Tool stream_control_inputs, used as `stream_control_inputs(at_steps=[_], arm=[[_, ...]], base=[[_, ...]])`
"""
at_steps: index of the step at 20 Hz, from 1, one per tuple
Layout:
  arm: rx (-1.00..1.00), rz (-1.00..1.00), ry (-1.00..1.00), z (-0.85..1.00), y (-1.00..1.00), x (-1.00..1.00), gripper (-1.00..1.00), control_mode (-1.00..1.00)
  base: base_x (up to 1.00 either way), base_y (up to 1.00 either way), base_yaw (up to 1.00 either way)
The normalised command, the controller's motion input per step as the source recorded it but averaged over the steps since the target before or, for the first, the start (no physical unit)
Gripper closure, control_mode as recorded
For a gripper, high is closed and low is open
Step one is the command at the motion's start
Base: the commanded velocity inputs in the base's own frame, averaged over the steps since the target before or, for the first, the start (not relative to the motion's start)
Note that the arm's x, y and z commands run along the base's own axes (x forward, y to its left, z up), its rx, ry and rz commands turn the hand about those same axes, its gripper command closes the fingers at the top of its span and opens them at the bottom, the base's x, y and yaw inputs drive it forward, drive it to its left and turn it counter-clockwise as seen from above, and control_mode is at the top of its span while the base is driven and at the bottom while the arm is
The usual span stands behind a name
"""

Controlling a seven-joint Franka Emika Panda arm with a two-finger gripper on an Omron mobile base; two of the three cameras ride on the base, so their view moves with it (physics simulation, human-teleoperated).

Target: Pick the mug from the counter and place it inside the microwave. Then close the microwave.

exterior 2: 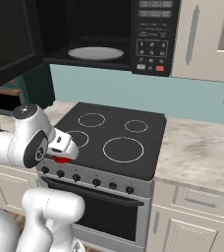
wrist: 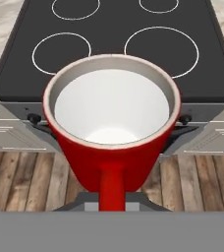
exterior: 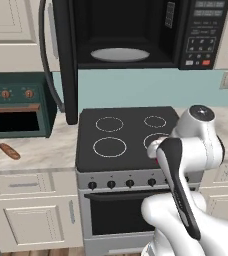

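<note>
The red mug (wrist: pixel 112 113) with a white inside is held upright in my gripper (exterior 2: pixel 60 156), which is shut on it in front of the stovetop's front edge. The fingertips show on both sides of the mug's handle in the hand view, and the handle points toward the camera. A sliver of the mug (exterior 2: pixel 61 159) shows under the hand, low in front of the stove. The black microwave (exterior: pixel 136 30) hangs above the stove with its door (exterior: pixel 66 60) swung open to the left. Its white turntable plate (exterior: pixel 120 54) is bare. The marbled counter (exterior: pixel 41 150) runs on both sides of the stove.
A black stovetop (exterior: pixel 128 135) with ring burners lies below the microwave, with knobs along its front. A dark green toaster oven (exterior: pixel 18 105) and a brown bread (exterior: pixel 9 151) sit on the left counter. Cream cabinets (exterior 2: pixel 207 34) flank the microwave. Wooden floor (wrist: pixel 30 182) lies below the mug.
</note>
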Motion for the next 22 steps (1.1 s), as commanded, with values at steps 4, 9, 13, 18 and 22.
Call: stream_control_inputs(at_steps=[4,9,13,18,22], arm=[[0.00,0.00,-0.15,0.38,0.00,-0.09,1.00,-1.00],[0.00,0.00,-0.15,0.60,0.03,0.03,1.00,-1.00],[0.00,0.00,-0.19,0.73,0.01,0.04,1.00,-1.00],[0.01,0.00,-0.27,0.52,0.00,0.28,1.00,-1.00],[0.04,0.02,-0.29,0.56,0.00,0.46,1.00,-1.00]], base=[[0.00,0.00,0.00],[0.00,0.00,0.00],[0.00,0.00,0.00],[0.00,0.00,0.00],[0.00,0.00,0.00]])
